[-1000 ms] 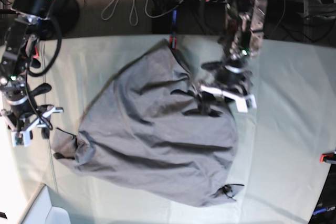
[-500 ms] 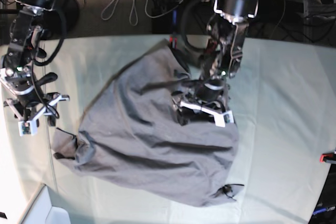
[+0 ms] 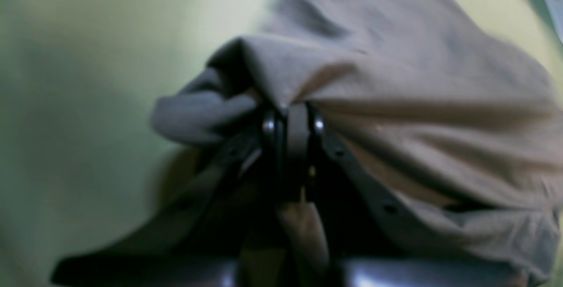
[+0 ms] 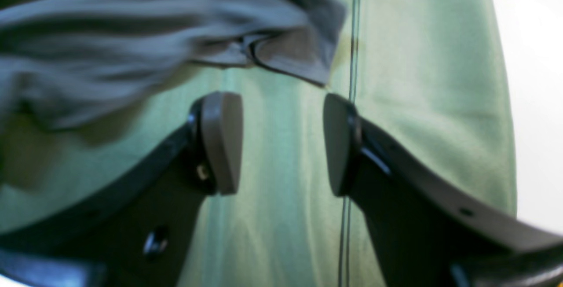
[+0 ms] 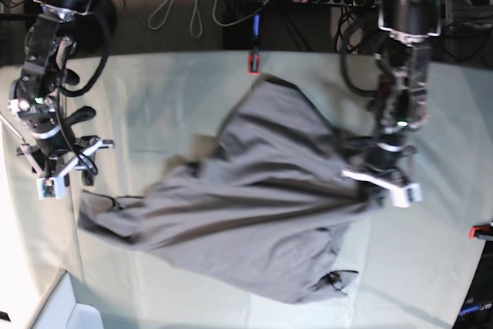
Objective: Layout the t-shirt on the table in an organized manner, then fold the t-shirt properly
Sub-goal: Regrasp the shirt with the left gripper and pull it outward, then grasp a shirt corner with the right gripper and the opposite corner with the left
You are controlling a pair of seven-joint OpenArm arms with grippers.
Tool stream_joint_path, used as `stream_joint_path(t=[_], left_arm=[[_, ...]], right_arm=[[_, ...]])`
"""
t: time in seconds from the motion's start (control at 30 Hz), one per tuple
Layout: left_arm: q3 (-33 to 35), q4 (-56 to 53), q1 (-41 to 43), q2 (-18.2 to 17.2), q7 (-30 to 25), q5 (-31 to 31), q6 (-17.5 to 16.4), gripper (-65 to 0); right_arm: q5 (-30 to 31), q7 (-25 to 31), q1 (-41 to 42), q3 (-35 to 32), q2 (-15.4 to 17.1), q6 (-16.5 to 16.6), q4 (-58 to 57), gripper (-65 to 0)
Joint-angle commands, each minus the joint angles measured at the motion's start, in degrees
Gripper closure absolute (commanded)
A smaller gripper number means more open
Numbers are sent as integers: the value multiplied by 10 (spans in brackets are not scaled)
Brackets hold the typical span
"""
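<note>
Crumpled medium-grey cotton t-shirt [image 5: 254, 206], frame centre, on mint-green cloth-covered desk [image 5: 431, 252]; left end effector [image 5: 383, 184] clamped on its right edge; right end effector [image 5: 63, 167] agape, empty, left side.

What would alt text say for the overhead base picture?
A grey t-shirt lies rumpled on a table covered in pale green cloth. The left gripper pinches its edge and pulls it taut; the right gripper hangs open beside the other end.

The t-shirt [image 5: 254, 213] lies on the table [image 5: 439, 113], between both hands.
</note>
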Motion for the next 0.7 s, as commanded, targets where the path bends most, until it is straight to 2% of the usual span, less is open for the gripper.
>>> stream_joint_path(t=[0.0, 0.27, 0.47, 0.53, 0.67], left_arm=[[-21, 11, -11, -13, -15, 2, -1, -2], [-148, 5, -42, -104, -14, 1, -3, -2], [-156, 5, -68, -139, -6, 1, -3, -15], [-160, 10, -69, -138, 30, 1, -3, -70], [-161, 32, -66, -134, 99, 1, -3, -268]], right_arm=[[9, 16, 10, -8, -1, 5, 11, -306], [8, 16, 10, -51, -3, 5, 11, -304], [8, 16, 18, -82, -4, 5, 10, -304], [8, 16, 17, -100, -4, 5, 11, -303], [8, 16, 18, -112, -4, 5, 11, -304]])
